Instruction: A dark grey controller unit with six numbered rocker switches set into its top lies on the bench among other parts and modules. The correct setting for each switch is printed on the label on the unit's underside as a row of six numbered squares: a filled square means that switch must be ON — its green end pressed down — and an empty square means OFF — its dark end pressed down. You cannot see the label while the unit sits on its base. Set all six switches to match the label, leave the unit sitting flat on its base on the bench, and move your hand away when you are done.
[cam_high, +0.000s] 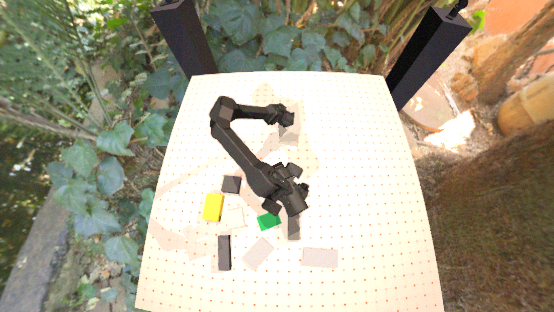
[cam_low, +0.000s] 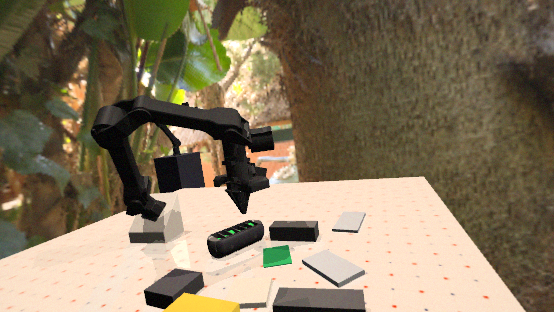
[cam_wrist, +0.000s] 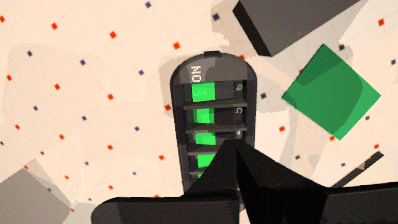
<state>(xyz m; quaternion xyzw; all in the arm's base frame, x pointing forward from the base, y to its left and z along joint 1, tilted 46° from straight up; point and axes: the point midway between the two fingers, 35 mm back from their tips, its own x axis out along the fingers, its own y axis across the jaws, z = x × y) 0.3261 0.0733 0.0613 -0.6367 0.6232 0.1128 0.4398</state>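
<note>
The black two-fingered pincer (cam_high: 295, 220) (cam_low: 243, 212) (cam_wrist: 231, 146) is closed, its tips pressed together with nothing between them, and it points down over the dark grey controller unit with rounded ends and green-and-dark rocker switches (cam_low: 236, 238) (cam_wrist: 214, 75). That unit sits below the pincer on the pale dotted surface (cam_high: 360, 150) (cam_low: 400, 210) (cam_wrist: 125, 125), switches upward, so its ON label is visible. In the wrist view the switches numbered 6 and 5 lie ahead of the tips, nearest the end marked ON, while the fingers cover part of the lower-numbered ones. A flat green square tile (cam_high: 269, 221) (cam_low: 277, 256) (cam_wrist: 332, 92) and a dark rectangular block (cam_high: 293, 227) (cam_low: 293, 231) (cam_wrist: 295, 22) lie near the unit, both beyond the pincer's tips in the wrist view. The step in hand looks to be setting the rockers with the closed tips as one blunt point. To do it well, centre the tips over one end of a single rocker, the green end for ON or the dark end for OFF, clear of the raised dividers, then press straight down and lift straight up before shifting sideways. A slanted push could slide the unit or catch the neighbouring rocker; a look after each press should confirm the tilt.
</note>
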